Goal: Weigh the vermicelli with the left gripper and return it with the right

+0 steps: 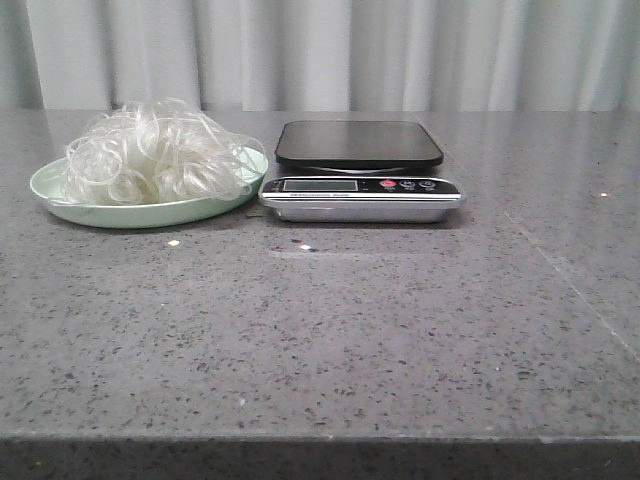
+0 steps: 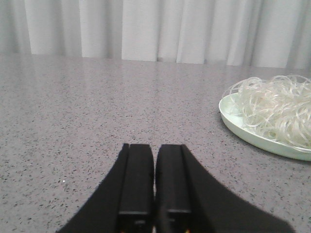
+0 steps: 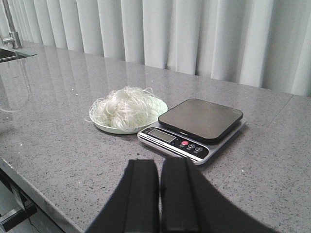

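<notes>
- nearest in each wrist view are the black fingers: the left gripper (image 2: 154,194) has its fingers pressed together with only a thin seam between them and nothing held; the right gripper (image 3: 159,194) is likewise closed and empty.
- both hang over bare grey speckled countertop (image 1: 330,340), apart from every object; neither arm appears in the front view.
- farther back, the vermicelli (image 1: 155,150) sits as a fluffy heap of translucent white curls on a pale green plate (image 1: 120,213), on the robot's left side of the table.
- just beside the plate, to its right, stands a kitchen scale (image 1: 360,170): bare dark platform, silver front with a display and buttons.
- pale curtains (image 1: 400,50) hang behind the table.
</notes>
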